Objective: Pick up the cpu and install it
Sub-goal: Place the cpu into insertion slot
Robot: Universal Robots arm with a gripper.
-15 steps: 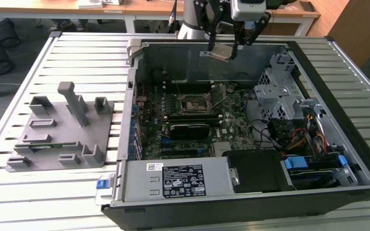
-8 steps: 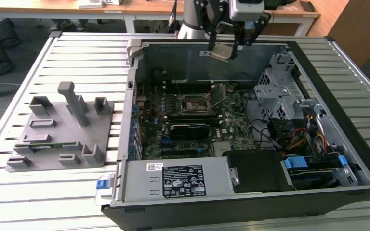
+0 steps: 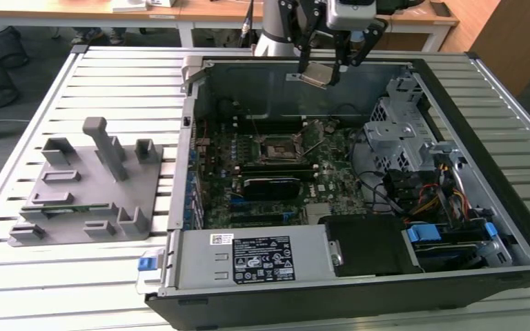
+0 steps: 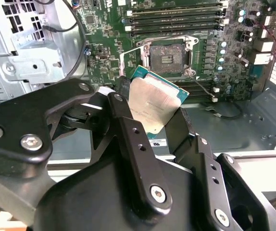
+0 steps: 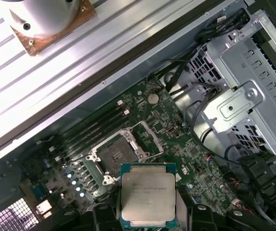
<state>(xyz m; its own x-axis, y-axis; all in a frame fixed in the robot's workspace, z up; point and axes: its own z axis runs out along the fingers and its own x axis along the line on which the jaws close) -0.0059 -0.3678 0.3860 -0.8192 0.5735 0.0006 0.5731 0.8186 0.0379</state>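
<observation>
The cpu is a flat square chip with a silver metal top and a green rim. My gripper is shut on it, and it hangs tilted in the air above the back of the open computer case. In both wrist views the chip sits between the black fingers, held by its edges. The open, empty motherboard socket lies below the chip, in the middle of the green board, with its metal frame lifted.
The computer case lies open on a slatted metal table. A drive cage and cables fill its side towards the exterior view's right. A grey fixture block stands towards that view's left. The power supply sits at the front.
</observation>
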